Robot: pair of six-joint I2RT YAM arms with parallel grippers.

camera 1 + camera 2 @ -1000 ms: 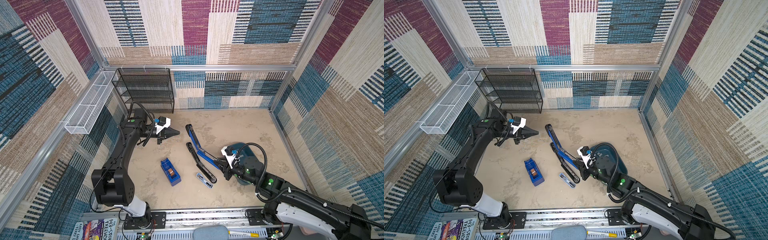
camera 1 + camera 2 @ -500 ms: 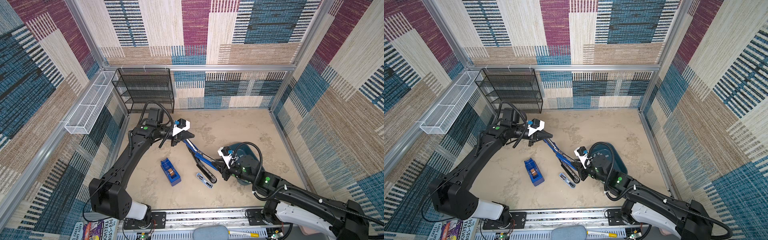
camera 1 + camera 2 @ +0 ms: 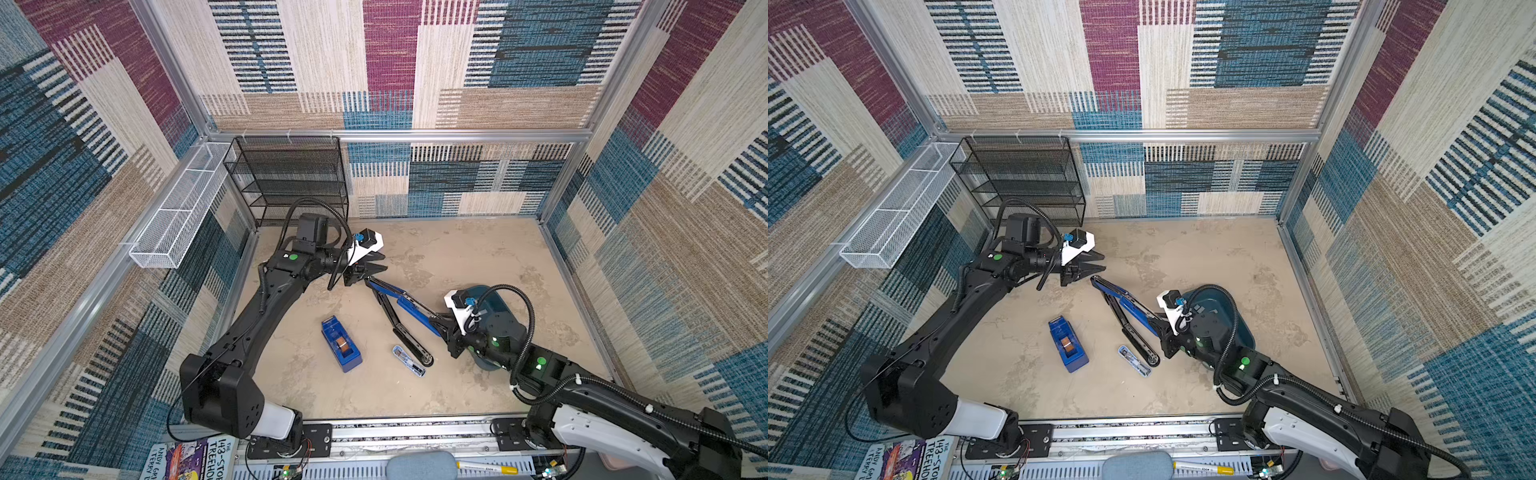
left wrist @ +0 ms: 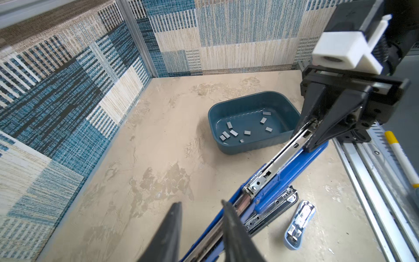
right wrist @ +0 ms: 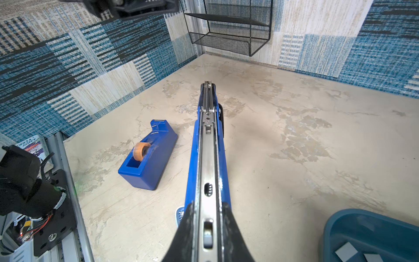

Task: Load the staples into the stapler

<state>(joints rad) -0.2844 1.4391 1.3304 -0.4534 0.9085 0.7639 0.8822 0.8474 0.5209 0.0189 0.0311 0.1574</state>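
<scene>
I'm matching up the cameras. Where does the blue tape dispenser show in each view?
In a top view: tape dispenser on the floor, left of the open stapler.
In a top view: same spot.
Left wrist: not in it.
Right wrist: beside the stapler.
Shared landmark: the stapler, in all four.

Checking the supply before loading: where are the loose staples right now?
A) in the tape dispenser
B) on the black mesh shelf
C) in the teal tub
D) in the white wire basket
C: the left wrist view shows the staples scattered inside the teal tub.
</scene>
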